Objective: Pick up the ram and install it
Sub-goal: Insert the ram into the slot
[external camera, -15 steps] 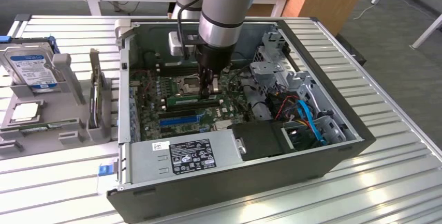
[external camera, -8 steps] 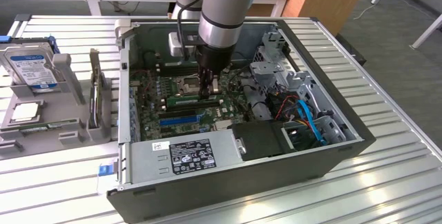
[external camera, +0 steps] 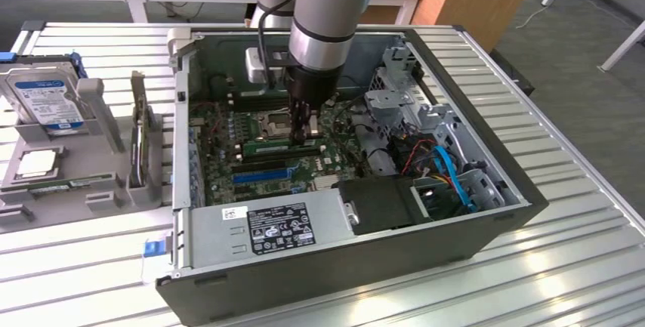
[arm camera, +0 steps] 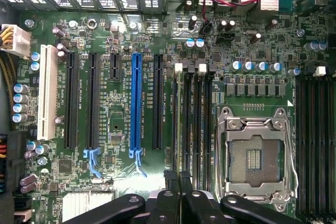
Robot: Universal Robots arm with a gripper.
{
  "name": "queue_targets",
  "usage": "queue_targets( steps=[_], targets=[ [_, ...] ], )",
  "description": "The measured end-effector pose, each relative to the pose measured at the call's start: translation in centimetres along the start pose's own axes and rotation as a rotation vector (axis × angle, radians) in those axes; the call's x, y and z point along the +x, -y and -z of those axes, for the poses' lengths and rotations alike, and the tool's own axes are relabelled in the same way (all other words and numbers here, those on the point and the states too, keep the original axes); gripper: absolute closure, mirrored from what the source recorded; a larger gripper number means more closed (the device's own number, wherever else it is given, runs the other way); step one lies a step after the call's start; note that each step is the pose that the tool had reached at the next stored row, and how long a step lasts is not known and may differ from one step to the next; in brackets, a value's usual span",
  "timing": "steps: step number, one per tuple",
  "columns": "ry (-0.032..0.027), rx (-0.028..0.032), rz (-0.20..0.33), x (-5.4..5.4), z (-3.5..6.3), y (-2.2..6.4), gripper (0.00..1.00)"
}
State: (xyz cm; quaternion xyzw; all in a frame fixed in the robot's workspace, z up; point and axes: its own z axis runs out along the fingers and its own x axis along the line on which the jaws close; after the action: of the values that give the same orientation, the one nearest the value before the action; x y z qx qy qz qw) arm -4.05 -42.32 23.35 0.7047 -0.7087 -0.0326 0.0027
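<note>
Green ram (external camera: 270, 146) is pinched in the closed claw (external camera: 302, 141), lined up along the black slots (arm camera: 197, 124), likely so it fits in.

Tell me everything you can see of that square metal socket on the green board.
The processor socket is a square frame of shiny, silvery metal lying flat on the green circuit board. Its dark middle shows a few short rows of pale contacts and holds no chip; nothing sits on top of it. Long black memory slots run along it on both sides.
</note>
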Motion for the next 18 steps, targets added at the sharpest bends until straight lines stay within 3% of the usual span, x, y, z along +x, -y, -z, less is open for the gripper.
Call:
queue_targets(
  steps=[18],
  targets=[
    [0.0,0.0,0.0,0.01,-0.16,-0.01,0.88]
  ],
)
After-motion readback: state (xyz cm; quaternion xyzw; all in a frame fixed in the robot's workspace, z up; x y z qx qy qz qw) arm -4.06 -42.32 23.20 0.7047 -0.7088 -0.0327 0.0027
